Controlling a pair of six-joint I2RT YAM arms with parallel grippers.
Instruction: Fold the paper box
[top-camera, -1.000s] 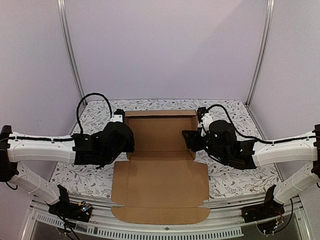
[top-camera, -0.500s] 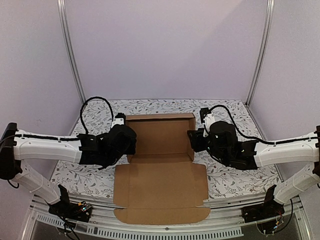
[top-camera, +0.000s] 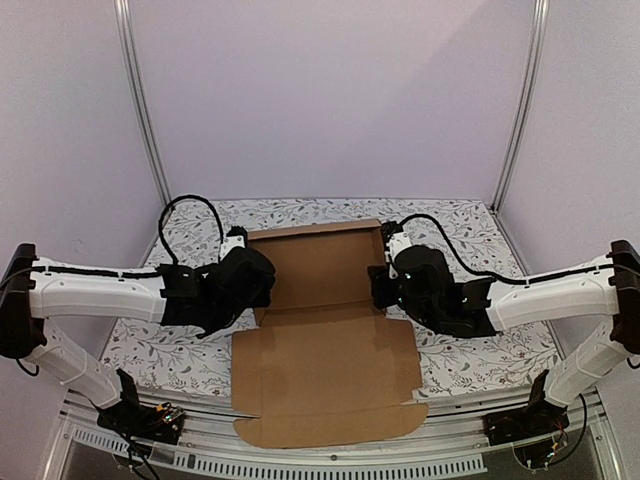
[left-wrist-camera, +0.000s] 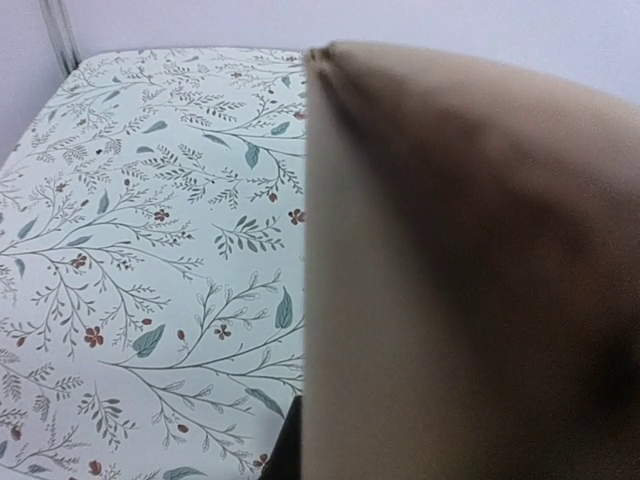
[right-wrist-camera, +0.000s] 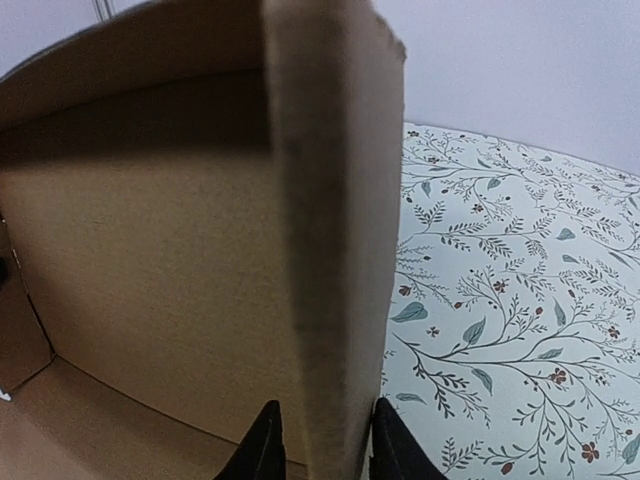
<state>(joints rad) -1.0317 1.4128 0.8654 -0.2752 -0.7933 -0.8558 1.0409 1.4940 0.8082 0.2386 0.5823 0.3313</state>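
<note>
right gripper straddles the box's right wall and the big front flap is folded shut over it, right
No, the front flap lies flat and open, as the top view shows. The right gripper does straddle the right wall of the box.

In the top view the paper box (top-camera: 322, 350) lies mid-frame on the table (top-camera: 160, 350), with flat flaps toward the lower edge and the walled tray behind. My left pincer (top-camera: 258, 292) sits at the tray's left wall; my right pincer (top-camera: 378, 285) straddles its right wall.

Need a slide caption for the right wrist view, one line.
Right gripper straddling the upright side wall of the box, floral table cover alongside.
</note>
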